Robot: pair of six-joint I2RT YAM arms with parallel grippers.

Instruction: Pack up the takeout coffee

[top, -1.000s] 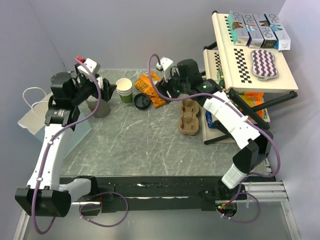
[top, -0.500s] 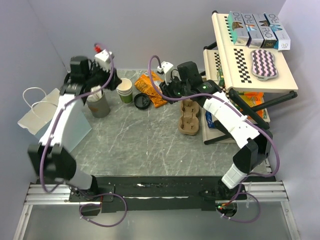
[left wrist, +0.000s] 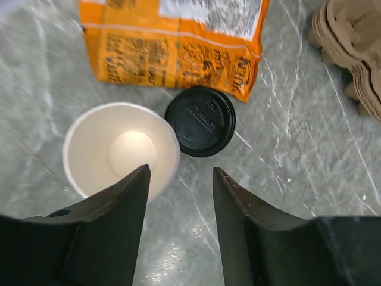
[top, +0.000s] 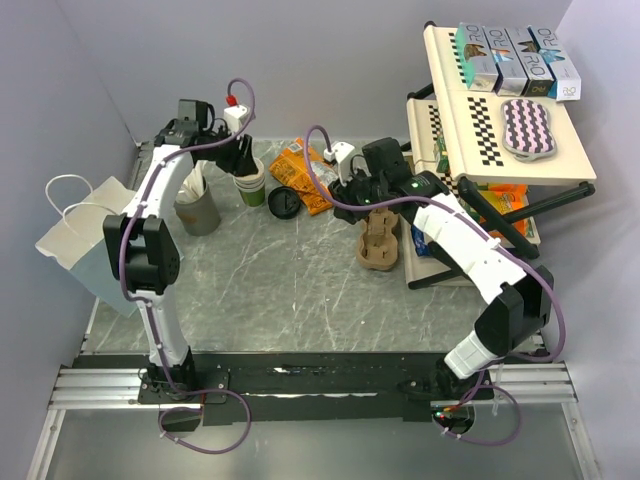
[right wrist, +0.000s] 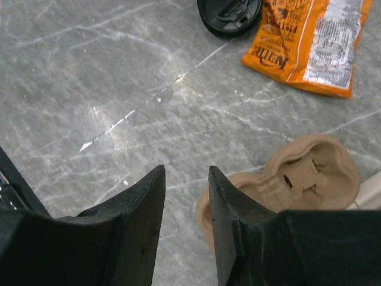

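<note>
One stack of lidless paper cups (top: 249, 180); one grey cup of sticks (top: 199, 210); two orange chip bags (top: 318, 196) (overlapping, so count uncertain); one stack of pulp cup carriers (top: 380, 240); one white paper bag (top: 68, 240); four cartons (top: 503, 60); one striped pad (top: 532, 128).

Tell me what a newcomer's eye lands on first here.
The bright orange crinkly snack bag at the far middle of the grey marbled table stands out, with a round black plastic lid by its near edge. The left gripper hangs open over a stack of lidless white paper cups, and a black-and-cream checkered rack fills the right side.
</note>
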